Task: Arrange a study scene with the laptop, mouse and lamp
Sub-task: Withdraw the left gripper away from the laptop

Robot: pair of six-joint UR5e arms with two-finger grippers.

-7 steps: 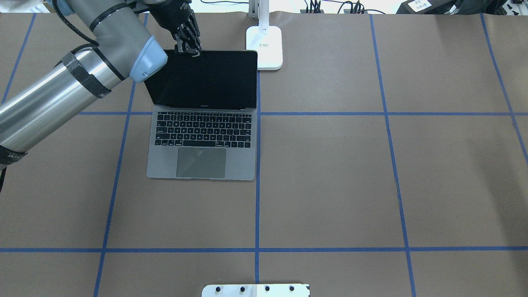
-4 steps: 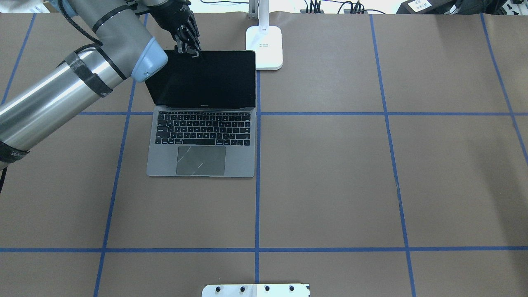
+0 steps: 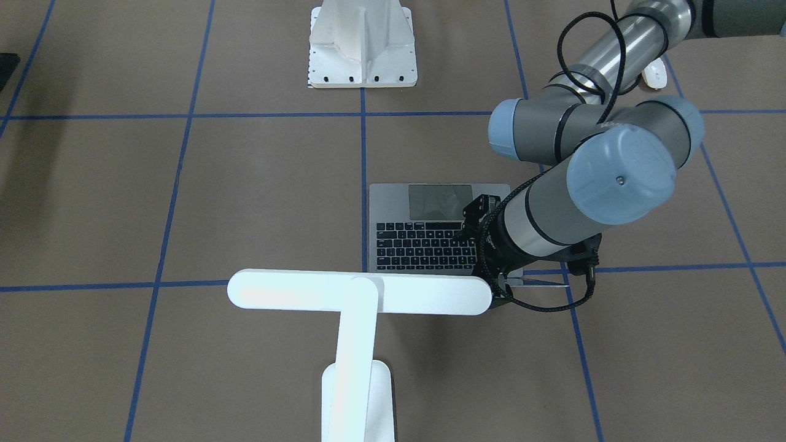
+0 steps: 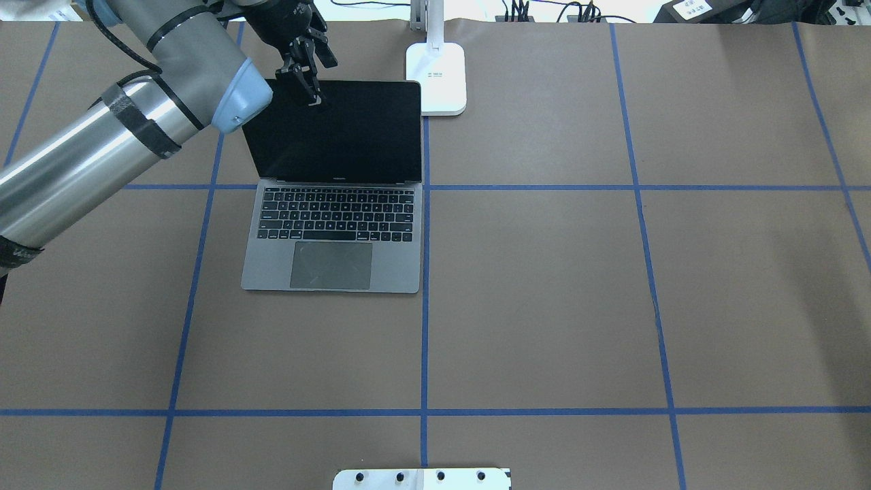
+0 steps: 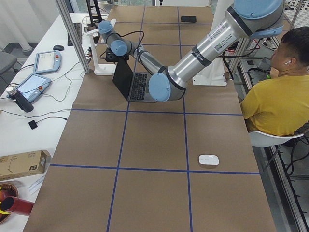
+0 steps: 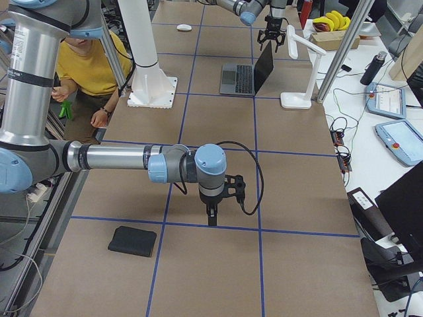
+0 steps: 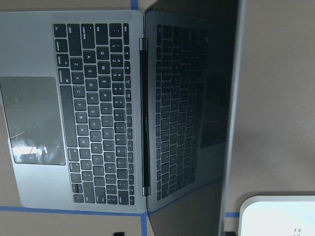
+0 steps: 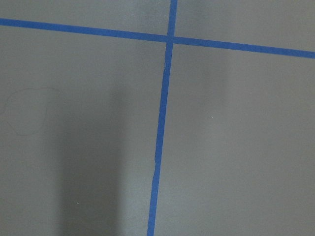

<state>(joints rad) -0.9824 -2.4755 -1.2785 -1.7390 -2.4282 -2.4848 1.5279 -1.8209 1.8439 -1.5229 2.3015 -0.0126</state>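
- The left gripper [image 4: 306, 82] hangs at the far top edge of the laptop [image 4: 333, 231] screen with its fingers spread; it grips nothing.
- I cannot tell whether the right gripper [image 6: 211, 216] is spread or pressed together; it points down low over bare table, well apart from the task's things.
- The laptop stands open, keyboard toward the robot; the lamp [image 3: 359, 293] stands just beside the screen's far right corner, its bar head reaching over the lid; the mouse [image 5: 208, 159] lies well apart from both, on the robot's left near its edge of the table.
- Risk: a spread finger could catch the thin lid if the arm swings sideways before it lifts; that might drag the laptop or fold the screen.
- Risk: any shove of the laptop to the right would likely bump the lamp base [image 4: 436, 78]; the lamp looks top-heavy and could tip.
- Risk: the reach to the mouse takes the arm away from the laptop; a low path could strike the screen.
- Writing: key legends read plainly in the left wrist view, "tab" and "caps lock" among them; the small mark under the screen, the print on the lamp base and the sticker on the arm are too small to read.
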